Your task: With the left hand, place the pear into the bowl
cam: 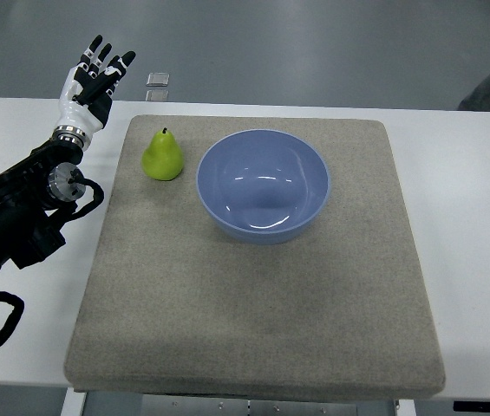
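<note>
While a white table (470, 199) fills most of the view, a grey felt-like mat (253, 312) covers its middle, lying flat with its corners rounded. On the mat's far half sits a blue bowl (263, 185), round and glossy, upright, with nothing inside it; only light reflections show on its inner wall. Coming in from the picture's left edge, the black left arm (19, 221) reaches over the table's left side, with cables looped near its lower part. At its end the left hand (91, 84) is raised past the table's far left corner, fingers (97, 48) straight and spread apart, holding nothing, well clear of the mat. Just to the left of the bowl stands the green pear (163, 156), upright on the mat with its stem pointing up, close to the bowl's rim but not touching it, and near the mat's far left corner. Beyond the table, on the grey floor, a small pale square object (158, 80) lies just to the right of the hand.
</note>
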You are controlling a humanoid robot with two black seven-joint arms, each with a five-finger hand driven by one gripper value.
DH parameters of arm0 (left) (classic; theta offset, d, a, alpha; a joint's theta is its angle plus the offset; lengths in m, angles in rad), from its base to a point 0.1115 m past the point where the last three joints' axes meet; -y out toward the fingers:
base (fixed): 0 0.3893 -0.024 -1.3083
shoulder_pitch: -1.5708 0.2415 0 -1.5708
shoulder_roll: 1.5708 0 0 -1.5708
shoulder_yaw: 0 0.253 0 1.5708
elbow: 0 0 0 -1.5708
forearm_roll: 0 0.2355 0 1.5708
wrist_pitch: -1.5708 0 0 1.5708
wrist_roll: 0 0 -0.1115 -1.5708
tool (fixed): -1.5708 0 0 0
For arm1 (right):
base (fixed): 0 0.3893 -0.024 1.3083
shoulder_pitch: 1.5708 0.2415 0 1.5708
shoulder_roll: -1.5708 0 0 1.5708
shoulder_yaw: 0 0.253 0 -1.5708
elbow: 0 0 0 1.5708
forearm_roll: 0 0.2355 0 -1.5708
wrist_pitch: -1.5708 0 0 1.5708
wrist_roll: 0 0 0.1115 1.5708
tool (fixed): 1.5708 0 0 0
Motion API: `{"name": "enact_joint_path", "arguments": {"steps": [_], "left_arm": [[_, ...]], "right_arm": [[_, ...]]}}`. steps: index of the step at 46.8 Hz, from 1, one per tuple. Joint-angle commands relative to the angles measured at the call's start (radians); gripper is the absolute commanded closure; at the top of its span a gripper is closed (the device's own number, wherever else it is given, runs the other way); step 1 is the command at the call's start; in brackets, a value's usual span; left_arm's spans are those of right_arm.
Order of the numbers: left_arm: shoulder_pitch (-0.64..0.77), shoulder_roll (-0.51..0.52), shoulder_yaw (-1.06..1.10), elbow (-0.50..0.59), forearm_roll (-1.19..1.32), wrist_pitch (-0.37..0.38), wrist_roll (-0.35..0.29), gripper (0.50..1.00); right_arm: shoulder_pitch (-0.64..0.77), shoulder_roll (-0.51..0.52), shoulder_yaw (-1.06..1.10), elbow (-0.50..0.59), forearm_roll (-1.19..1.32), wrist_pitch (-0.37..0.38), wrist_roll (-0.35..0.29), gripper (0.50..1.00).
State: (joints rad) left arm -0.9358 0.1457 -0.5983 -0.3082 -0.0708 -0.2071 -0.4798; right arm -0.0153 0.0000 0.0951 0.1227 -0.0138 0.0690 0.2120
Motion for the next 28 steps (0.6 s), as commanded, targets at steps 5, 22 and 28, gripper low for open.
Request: {"name": "enact_joint_path", "arguments": {"steps": [5,22,28], "left_arm": [[0.0,0.002,0.014,0.003,0.003,0.017,0.0,0.506],[0.0,-0.002,0.0,-0.003,-0.014,0.04,0.001,0.506],[0.0,-0.005,0.0,-0.005,-0.012,0.041,0.001,0.506]], "right_arm": [[0.0,0.0,0.0,0.0,0.0,0.0,0.0,0.574],[0.0,0.0,0.0,0.0,0.0,0.0,0.0,0.574],[0.0,0.0,0.0,0.0,0.0,0.0,0.0,0.574]]}}
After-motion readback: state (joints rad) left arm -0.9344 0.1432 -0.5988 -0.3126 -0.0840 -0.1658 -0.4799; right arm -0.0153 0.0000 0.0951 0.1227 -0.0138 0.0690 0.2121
